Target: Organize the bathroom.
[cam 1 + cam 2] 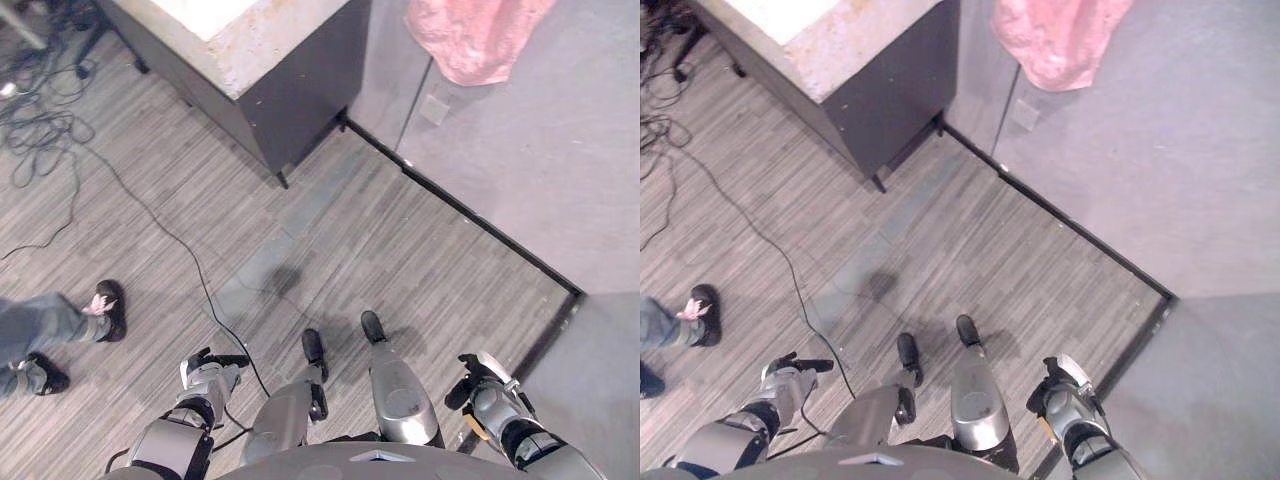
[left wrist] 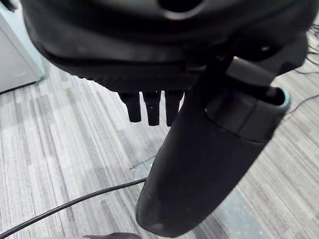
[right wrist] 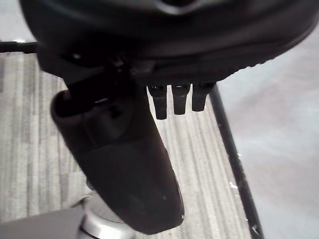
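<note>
A pink towel hangs crumpled against the grey wall at the far right. To its left stands a dark vanity cabinet with a pale stone top. My left hand hangs low at my side over the wood-look floor, far from both. In the left wrist view the left hand has straight fingers and holds nothing. My right hand hangs low on the other side near the wall's black baseboard, and the right hand is likewise open and empty.
A person's legs and black shoes stand on the floor at my left. Loose black cables lie tangled at the far left. The grey wall and its black baseboard close off the right side.
</note>
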Controlling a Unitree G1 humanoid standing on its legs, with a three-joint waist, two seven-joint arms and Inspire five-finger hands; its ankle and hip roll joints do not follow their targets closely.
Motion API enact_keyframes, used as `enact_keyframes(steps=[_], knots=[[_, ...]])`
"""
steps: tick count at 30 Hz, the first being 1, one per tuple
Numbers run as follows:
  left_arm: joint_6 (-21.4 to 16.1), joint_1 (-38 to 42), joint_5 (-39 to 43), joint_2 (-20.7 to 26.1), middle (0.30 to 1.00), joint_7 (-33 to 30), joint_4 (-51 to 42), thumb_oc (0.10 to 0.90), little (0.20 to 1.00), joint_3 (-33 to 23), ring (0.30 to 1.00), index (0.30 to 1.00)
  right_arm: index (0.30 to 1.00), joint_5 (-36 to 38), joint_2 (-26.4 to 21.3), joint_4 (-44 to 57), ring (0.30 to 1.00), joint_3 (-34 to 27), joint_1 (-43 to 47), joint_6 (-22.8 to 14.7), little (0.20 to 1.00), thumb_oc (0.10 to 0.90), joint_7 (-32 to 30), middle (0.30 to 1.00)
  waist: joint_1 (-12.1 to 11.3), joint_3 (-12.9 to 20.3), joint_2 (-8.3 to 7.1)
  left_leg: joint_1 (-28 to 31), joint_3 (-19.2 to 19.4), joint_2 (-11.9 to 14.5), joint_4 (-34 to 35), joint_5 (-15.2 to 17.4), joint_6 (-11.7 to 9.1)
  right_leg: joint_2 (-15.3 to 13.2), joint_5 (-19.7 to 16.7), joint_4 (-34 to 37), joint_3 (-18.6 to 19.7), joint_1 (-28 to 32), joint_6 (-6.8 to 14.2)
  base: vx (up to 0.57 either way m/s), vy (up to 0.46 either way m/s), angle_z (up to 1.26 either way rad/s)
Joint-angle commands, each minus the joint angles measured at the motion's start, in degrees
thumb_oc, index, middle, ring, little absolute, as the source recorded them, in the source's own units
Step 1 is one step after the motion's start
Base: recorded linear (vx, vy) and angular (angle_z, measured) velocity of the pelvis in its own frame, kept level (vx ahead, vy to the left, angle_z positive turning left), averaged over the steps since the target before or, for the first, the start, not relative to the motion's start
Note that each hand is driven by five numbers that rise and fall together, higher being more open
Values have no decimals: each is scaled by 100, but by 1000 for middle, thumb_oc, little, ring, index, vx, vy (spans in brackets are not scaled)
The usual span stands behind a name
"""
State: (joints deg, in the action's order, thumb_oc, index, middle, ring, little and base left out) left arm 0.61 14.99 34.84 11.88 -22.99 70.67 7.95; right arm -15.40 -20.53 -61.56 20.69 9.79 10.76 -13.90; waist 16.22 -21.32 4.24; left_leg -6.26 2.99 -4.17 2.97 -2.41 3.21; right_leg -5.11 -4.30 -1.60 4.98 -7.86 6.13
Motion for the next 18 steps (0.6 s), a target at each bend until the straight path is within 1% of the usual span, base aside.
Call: enact_keyframes(steps=[1,4,6,7,8,9,10,11,12,13,14,15,16,17,18], knots=[[-67,21,-375,-24,900,104,-204,800,900,-107,900,900,900,-77,-295,12,900,-80,-89,101,900,800,-357,900,273,396,54,221,799,487,-962,893,-105,371,421,-688,101,-560,102,47,77,28],[-141,-17,-335,-148,900,163,-149,800,900,-60,900,900,900,96,-315,-16,900,-142,-101,-2,900,800,-465,900,279,462,16,201,472,709,-1155,871,-284,384,472,-730,155,-517,31,24,135,27],[-215,-23,-288,-200,900,143,-153,800,900,-22,900,900,900,188,-314,4,900,-146,-66,-55,900,800,-555,900,270,465,5,267,308,946,-1056,746,-425,382,485,-736,226,-514,5,-10,208,14],[-255,-8,-258,-224,900,129,-164,800,900,5,900,900,900,254,-318,22,900,-127,-25,-65,900,800,-615,900,260,444,15,290,188,1120,-976,588,-540,389,497,-744,292,-530,-1,-38,308,16],[-298,33,-234,-253,900,118,-174,800,900,43,900,900,900,389,-339,54,900,-92,24,-66,900,800,-695,900,259,401,51,262,91,1289,-958,364,-650,392,512,-748,382,-565,-6,-67,363,8],[-336,88,-215,-282,900,93,-193,800,900,89,900,900,900,520,-373,93,900,-47,83,-63,900,800,-775,900,258,357,104,199,22,1408,-951,167,-723,385,511,-737,488,-617,-5,-80,405,-7],[-356,146,-218,-317,900,71,-227,800,900,133,900,900,900,601,-421,135,900,-6,154,-41,900,800,-831,900,282,270,153,203,-35,1458,-940,102,-747,351,524,-739,581,-625,9,-73,488,-18],[-355,202,-294,-352,900,65,-258,800,900,161,900,900,900,672,-463,175,900,53,256,-3,900,800,-911,900,303,203,212,231,-8,1453,-881,223,-729,273,557,-830,655,-714,48,-35,525,-24],[-313,242,-416,-359,900,62,-236,800,900,214,900,900,900,659,-474,191,900,72,345,61,900,800,-913,900,315,157,229,211,38,1407,-919,410,-693,180,587,-968,684,-817,99,-1,505,-23],[-287,265,-523,-348,900,32,-201,800,900,271,900,900,900,540,-472,204,900,63,394,92,900,800,-832,900,305,140,232,130,59,1365,-998,473,-670,123,562,-1031,730,-895,135,29,439,-3],[-290,283,-573,-340,900,-29,-172,800,900,288,900,900,900,357,-458,222,900,48,426,87,900,800,-775,900,289,88,231,40,175,1253,-1102,592,-591,15,566,-1156,761,-945,208,49,370,17],[-232,283,-628,-323,900,-54,-195,800,900,281,900,900,900,321,-447,215,900,53,439,107,900,800,-783,900,283,69,225,22,268,1196,-1168,663,-543,-53,527,-1145,816,-933,252,88,393,27],[-189,261,-659,-279,900,-44,-180,800,900,285,900,900,900,308,-457,198,900,56,432,92,900,800,-805,900,286,49,209,-36,354,1095,-1357,818,-458,-144,480,-1117,891,-914,301,111,369,25],[-220,218,-629,-217,900,15,-132,800,900,257,900,900,900,193,-482,197,900,1,391,-2,900,800,-812,900,260,37,190,-103,437,1009,-1472,919,-393,-226,404,-1089,880,-936,341,135,373,21],[-202,169,-594,-165,900,20,-113,800,900,224,900,900,900,45,-507,213,900,-71,359,-67,900,800,-769,900,218,20,154,-115,529,950,-1489,974,-339,-313,290,-1029,784,-959,388,118,269,11]])
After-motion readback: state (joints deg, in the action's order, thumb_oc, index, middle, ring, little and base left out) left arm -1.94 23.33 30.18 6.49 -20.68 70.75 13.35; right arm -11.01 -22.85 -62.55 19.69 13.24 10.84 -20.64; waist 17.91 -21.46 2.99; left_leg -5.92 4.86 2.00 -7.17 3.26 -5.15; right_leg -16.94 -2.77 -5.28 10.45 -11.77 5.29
